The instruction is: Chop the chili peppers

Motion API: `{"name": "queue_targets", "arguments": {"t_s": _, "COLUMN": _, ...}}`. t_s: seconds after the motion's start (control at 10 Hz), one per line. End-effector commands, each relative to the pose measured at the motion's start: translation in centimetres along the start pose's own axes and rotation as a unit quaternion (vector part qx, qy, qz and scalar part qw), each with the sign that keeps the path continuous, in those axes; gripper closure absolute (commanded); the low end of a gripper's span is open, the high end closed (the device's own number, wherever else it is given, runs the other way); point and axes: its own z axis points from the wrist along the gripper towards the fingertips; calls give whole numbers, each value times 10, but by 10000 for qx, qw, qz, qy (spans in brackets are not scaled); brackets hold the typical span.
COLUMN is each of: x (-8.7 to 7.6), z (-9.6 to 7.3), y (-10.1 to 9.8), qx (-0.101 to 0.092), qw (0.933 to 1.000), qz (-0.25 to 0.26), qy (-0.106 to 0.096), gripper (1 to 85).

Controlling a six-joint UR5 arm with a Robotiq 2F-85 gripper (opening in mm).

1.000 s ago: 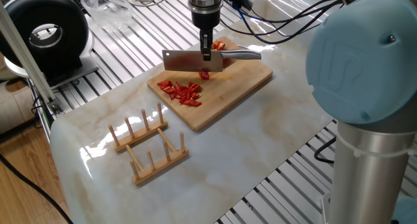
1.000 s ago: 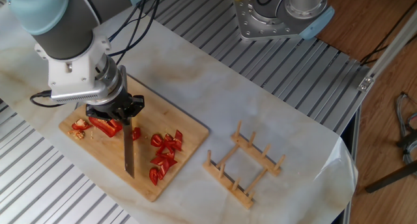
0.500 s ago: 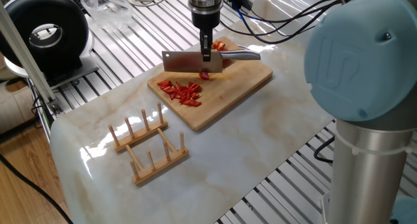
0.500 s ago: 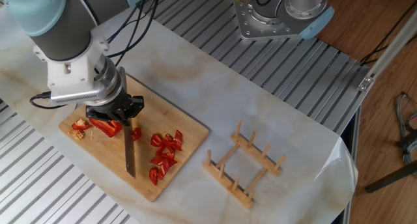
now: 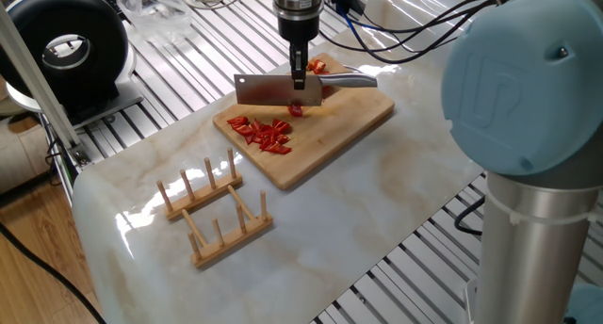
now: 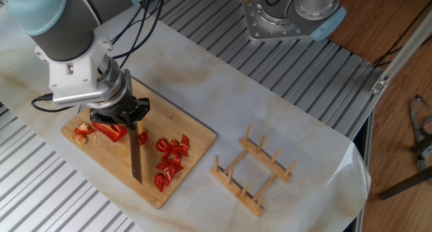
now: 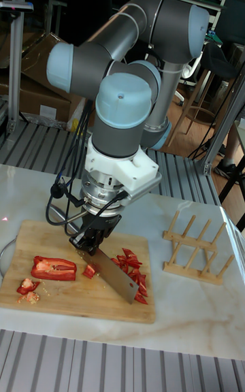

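**Cleaver over the board, pepper half still whole**

Tall fixed view shows the gripper (image 7: 94,240) closed on the cleaver (image 7: 116,278), its blade angled down toward the wooden cutting board (image 7: 41,299). One long uncut pepper half (image 7: 53,268) lies near the board's left end, one loose bit (image 7: 88,271) rests just beside the blade, and the chopped pieces (image 7: 135,271) sit heaped on the blade's far side.

The pepper's glossy skin looks slick and its flesh light and soft, so it would likely skid or roll under a blunt push; nothing pins it down. Any hold belongs on the cleaver, where the fingers already are.

A pale marbled tabletop (image 5: 377,202) carries the board and a wooden peg rack (image 5: 215,211), which stands well apart from the cutting. Slatted metal surrounds the table.
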Motion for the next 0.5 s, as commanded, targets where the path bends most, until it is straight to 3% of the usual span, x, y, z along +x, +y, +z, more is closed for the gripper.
{"name": "queue_targets", "arguments": {"t_s": 0.0, "x": -3, "z": -3, "y": 3, "qx": -49, "qw": 9999, "qz": -4, "qy": -89, "gripper": 843}}
{"name": "queue_targets", "arguments": {"t_s": 0.4, "x": -2, "z": -1, "y": 1, "qx": -27, "qw": 10000, "qz": -33, "qy": -77, "gripper": 843}}
